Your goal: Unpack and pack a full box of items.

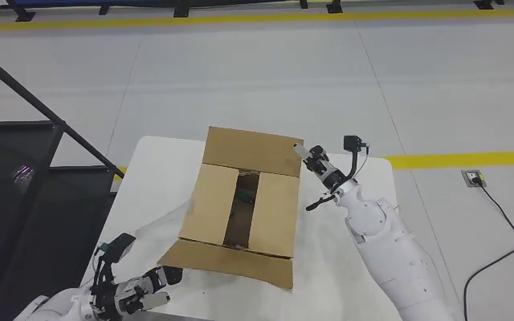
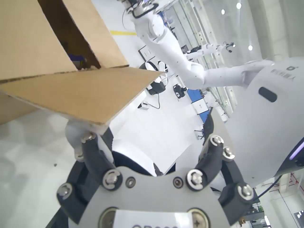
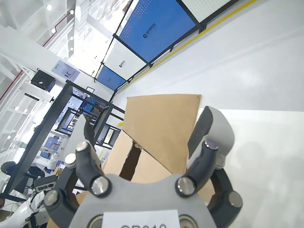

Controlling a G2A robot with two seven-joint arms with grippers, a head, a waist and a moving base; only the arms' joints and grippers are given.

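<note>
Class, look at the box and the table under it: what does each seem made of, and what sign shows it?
The box: brown cardboard, matt, likely corrugated; its flap's cut edge shows a pale layered thickness. The table: smooth white top with a faint sheen, perhaps laminate or painted board; the look leaves it open.

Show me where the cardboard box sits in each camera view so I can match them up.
Top view: the box is at the middle of the table, outer flaps spread.
Left wrist view: the box is just beyond the left gripper, its near flap over one finger.
Right wrist view: the box is ahead of the right gripper, its far flap between the open fingers.
Shared landmark: the dark slit between the inner flaps.
</note>
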